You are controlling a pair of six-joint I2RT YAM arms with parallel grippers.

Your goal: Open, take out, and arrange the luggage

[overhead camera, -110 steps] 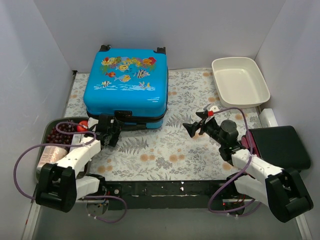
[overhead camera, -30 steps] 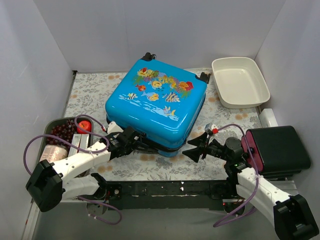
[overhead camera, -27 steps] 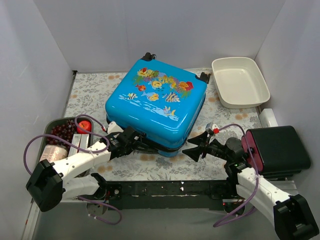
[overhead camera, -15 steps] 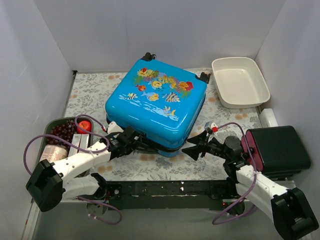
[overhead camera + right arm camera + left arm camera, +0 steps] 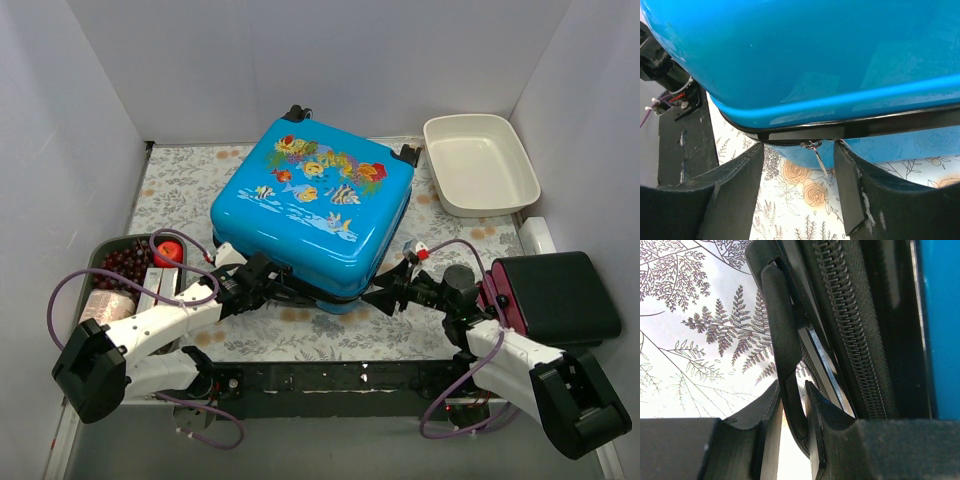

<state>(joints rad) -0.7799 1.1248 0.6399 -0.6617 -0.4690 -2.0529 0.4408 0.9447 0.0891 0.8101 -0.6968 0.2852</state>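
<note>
The luggage (image 5: 312, 210), a bright blue suitcase with a fish print, lies flat and closed, turned at an angle in the middle of the table. My left gripper (image 5: 268, 283) is shut on its black carry handle (image 5: 777, 330) at the near left edge, with both fingers (image 5: 760, 415) pinching the strap. My right gripper (image 5: 385, 293) stands open at the near right corner, level with the black zip seam. A small metal zip pull (image 5: 819, 157) hangs between its fingers (image 5: 847, 185) and touches neither one. The blue shell (image 5: 805, 55) fills the upper half of the right wrist view.
A white rectangular tub (image 5: 480, 163) sits at the back right. A flat black case (image 5: 555, 300) lies by the right arm. A dark tray (image 5: 98, 262) at the left holds grapes, a red fruit and packets. White walls close in on three sides.
The luggage has been turned and dragged nearer since the earliest frame. Over the last second my right gripper crept left up to the suitcase corner and its jaws narrowed a little. The left arm held still.
</note>
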